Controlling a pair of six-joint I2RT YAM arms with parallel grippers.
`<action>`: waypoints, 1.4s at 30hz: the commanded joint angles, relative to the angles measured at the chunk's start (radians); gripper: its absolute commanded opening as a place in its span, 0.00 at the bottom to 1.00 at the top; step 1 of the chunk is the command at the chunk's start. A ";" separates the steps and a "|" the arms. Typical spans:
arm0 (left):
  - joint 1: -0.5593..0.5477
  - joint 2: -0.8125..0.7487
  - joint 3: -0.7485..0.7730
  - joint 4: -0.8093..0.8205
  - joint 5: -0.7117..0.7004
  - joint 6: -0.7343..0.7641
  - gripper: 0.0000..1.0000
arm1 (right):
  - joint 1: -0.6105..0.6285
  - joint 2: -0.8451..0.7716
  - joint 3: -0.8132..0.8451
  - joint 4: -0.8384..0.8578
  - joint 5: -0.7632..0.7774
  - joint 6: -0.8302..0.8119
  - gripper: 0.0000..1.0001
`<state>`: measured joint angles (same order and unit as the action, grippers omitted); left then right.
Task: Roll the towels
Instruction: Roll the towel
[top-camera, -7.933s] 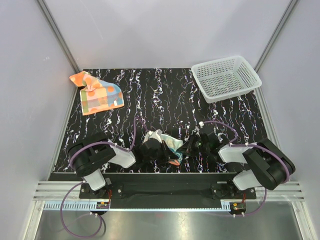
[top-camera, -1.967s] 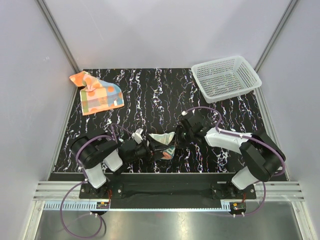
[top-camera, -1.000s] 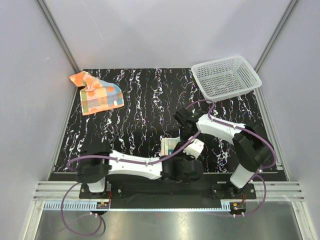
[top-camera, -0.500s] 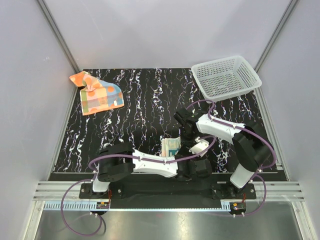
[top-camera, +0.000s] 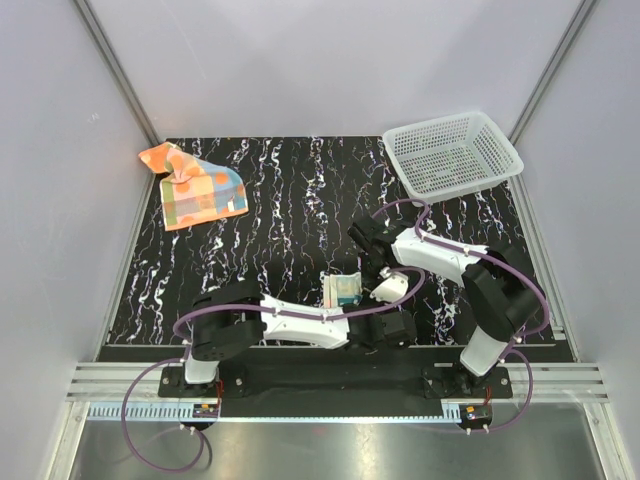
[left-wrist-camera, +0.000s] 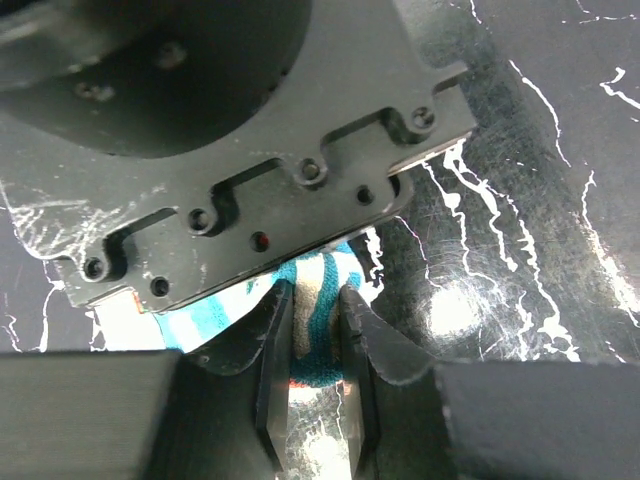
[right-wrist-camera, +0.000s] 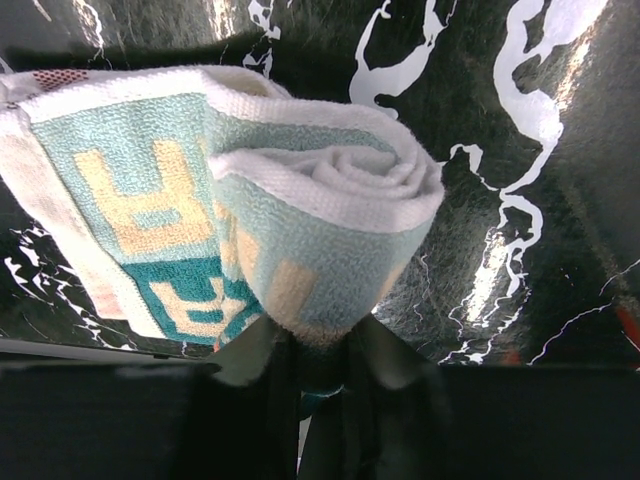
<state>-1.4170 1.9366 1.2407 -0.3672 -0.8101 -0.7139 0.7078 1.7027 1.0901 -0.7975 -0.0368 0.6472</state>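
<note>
The cream towel (top-camera: 342, 290) with teal and orange lettering lies rolled near the table's front middle. In the right wrist view its roll (right-wrist-camera: 250, 220) fills the frame, the spiral end facing the camera. My right gripper (right-wrist-camera: 318, 345) is shut on the roll's lower edge. My left gripper (left-wrist-camera: 314, 300) is shut on a teal-striped fold of the same towel (left-wrist-camera: 215, 318), close under the right gripper's black body (left-wrist-camera: 250, 150). The orange patchwork towel (top-camera: 193, 187) lies crumpled and flat at the far left, away from both grippers.
A white mesh basket (top-camera: 452, 155) stands at the far right corner. The left arm (top-camera: 290, 325) stretches low along the front edge across to the right of centre. The right arm (top-camera: 440, 255) bends in from the right. Black marbled tabletop (top-camera: 300, 200) lies between the towels.
The left gripper has moved up to the rolled cream towel and closed onto its fold. The left arm's elbow shifted a little to the right. The right gripper kept its hold.
</note>
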 joint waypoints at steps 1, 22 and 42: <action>0.052 0.002 -0.056 0.011 0.084 -0.038 0.00 | 0.009 -0.020 0.039 -0.089 -0.071 -0.009 0.29; 0.096 -0.224 -0.247 0.097 0.270 -0.148 0.00 | -0.251 -0.080 0.303 -0.264 0.172 -0.100 0.76; 0.467 -0.588 -0.829 0.683 0.789 -0.539 0.00 | -0.281 -0.460 -0.320 0.485 -0.425 0.051 0.77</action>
<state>-0.9691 1.3670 0.4889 0.2131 -0.1066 -1.1412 0.4240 1.2892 0.8398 -0.5804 -0.3111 0.6353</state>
